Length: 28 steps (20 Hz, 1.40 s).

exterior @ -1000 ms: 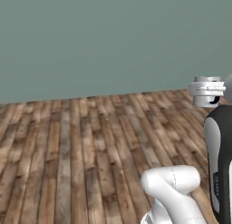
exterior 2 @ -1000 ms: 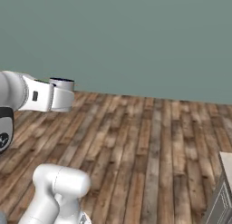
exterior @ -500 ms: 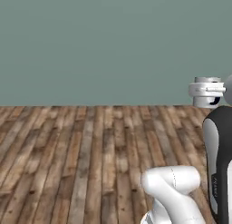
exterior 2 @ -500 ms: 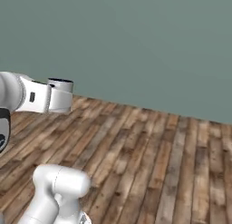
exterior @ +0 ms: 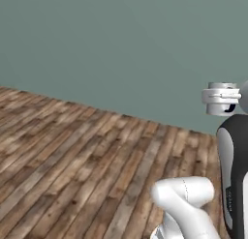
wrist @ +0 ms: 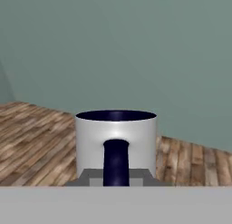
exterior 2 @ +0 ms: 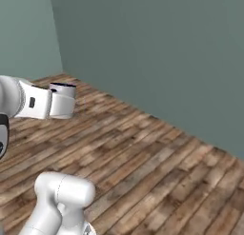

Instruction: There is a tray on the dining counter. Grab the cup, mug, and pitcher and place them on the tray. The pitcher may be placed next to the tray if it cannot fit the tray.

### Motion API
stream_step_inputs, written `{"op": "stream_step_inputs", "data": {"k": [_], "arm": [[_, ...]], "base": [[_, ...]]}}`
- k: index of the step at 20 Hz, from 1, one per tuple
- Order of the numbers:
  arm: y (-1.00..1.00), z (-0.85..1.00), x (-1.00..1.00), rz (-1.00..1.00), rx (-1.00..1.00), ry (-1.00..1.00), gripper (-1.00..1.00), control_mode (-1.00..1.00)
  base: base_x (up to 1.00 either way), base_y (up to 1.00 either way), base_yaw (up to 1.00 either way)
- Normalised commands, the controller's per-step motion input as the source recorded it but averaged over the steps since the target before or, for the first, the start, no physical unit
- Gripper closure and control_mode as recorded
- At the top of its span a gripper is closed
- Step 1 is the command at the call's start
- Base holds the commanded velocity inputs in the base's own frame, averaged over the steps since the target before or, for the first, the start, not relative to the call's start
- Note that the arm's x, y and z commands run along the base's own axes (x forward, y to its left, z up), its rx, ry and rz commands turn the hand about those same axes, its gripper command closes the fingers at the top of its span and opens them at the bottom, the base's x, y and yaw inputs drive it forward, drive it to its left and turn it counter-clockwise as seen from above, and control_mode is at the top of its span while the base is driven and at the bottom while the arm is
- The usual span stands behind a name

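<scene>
Whole scene swung since earlier frames: base turning, wall corner now visible past floor in right base view. Mug (wrist: 116, 146) in hand view, upright, dark handle facing camera, pale wall, navy rim, held close at hand (wrist: 116, 181); fingertips hidden, grip presumed closed on mug. Beyond mug: wooden floor (exterior: 72, 175), teal wall (exterior 2: 157, 53).
</scene>
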Motion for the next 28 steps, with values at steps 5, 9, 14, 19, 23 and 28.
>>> {"op": "stream_step_inputs", "data": {"k": [5, 9, 14, 19, 23, 28], "arm": [[0.0, 0.0, 0.0, 0.0, 0.0, 0.0, 1.0, 1.0], [0.0, 0.0, 0.0, 0.0, 0.0, 0.0, 1.0, 1.0], [0.0, 0.0, 0.0, 0.0, 0.0, 0.0, 1.0, 1.0], [0.0, 0.0, 0.0, 0.0, 0.0, 0.0, 1.0, 1.0], [0.0, 0.0, 0.0, 0.0, 0.0, 0.0, 1.0, 1.0], [0.0, 0.0, 0.0, 0.0, 0.0, 0.0, 1.0, 1.0]], "base": [[1.0, 0.0, 0.82], [1.0, 0.0, 0.87], [1.0, 0.0, 0.85], [1.0, 0.0, 0.81], [1.0, -0.22, 0.71], [1.0, -0.55, 0.51]]}}
